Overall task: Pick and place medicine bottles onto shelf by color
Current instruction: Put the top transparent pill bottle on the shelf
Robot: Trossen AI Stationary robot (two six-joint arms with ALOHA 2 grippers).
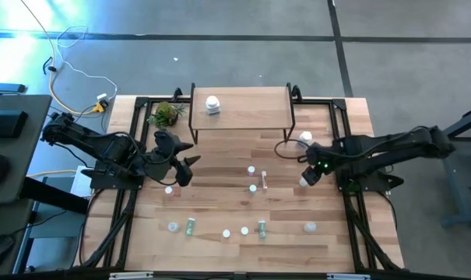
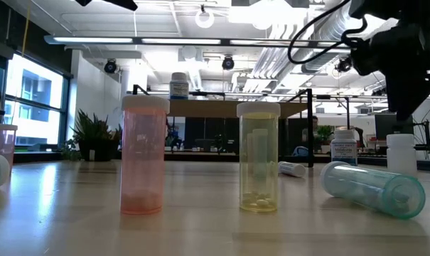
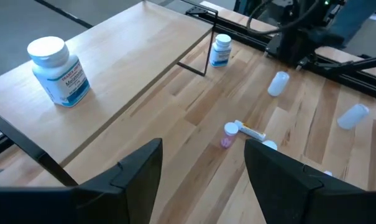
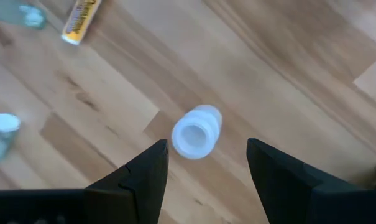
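A white bottle stands on the table directly below the right gripper, between its spread fingers, not touched. One white jar sits on the shelf, ahead of the left gripper, whose fingers are spread too, empty.

My overhead camera looks straight down on the whole surface. The low one sits at surface height, close behind standing bottles. Both wrist cameras angle down; the left shares the shelf with the overhead.
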